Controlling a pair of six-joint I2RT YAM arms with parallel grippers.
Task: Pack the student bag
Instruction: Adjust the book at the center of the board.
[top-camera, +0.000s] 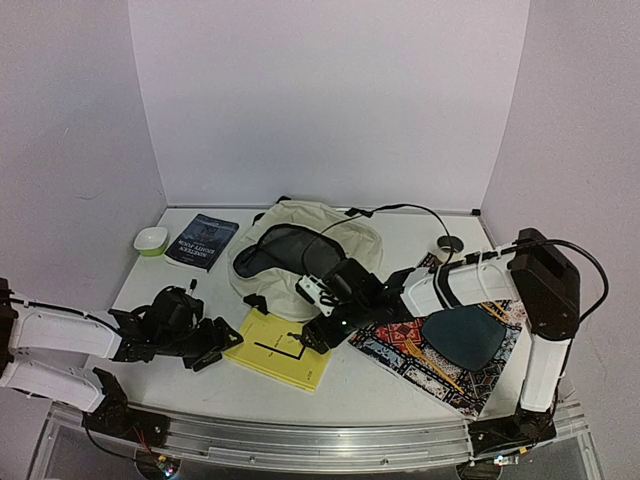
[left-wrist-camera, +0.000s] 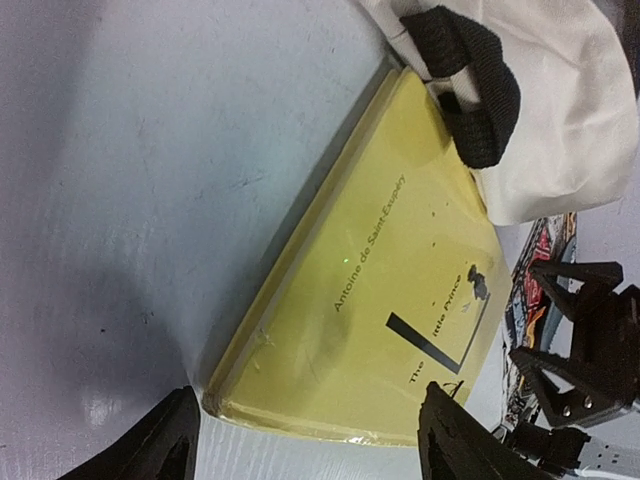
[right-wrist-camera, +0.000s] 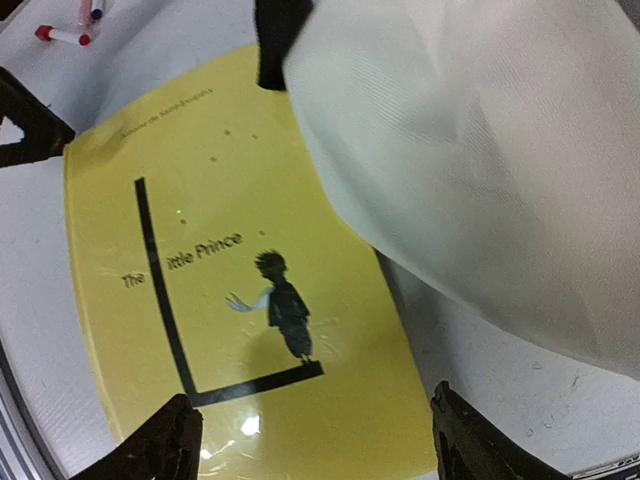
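The student bag (top-camera: 350, 240), cream with black straps, lies open at the table's middle and shows its grey mesh lining (top-camera: 295, 252). A yellow book (top-camera: 278, 350) lies flat in front of it, one corner against the bag. My left gripper (top-camera: 222, 346) is open and empty at the book's left edge; in the left wrist view (left-wrist-camera: 310, 435) its jaws frame the book's (left-wrist-camera: 390, 270) near corner. My right gripper (top-camera: 312, 336) is open and empty over the book's right edge; in the right wrist view (right-wrist-camera: 310, 440) it hangs above the book (right-wrist-camera: 220, 280) beside the bag (right-wrist-camera: 470, 150).
A dark blue book (top-camera: 202, 241) and a green-rimmed bowl (top-camera: 151, 240) sit at the back left. A patterned placemat (top-camera: 400, 350) with a dark teal piece (top-camera: 462, 337) lies at the right, a paper cup (top-camera: 452, 244) behind my right arm. Pens (right-wrist-camera: 60, 35) lie near the book.
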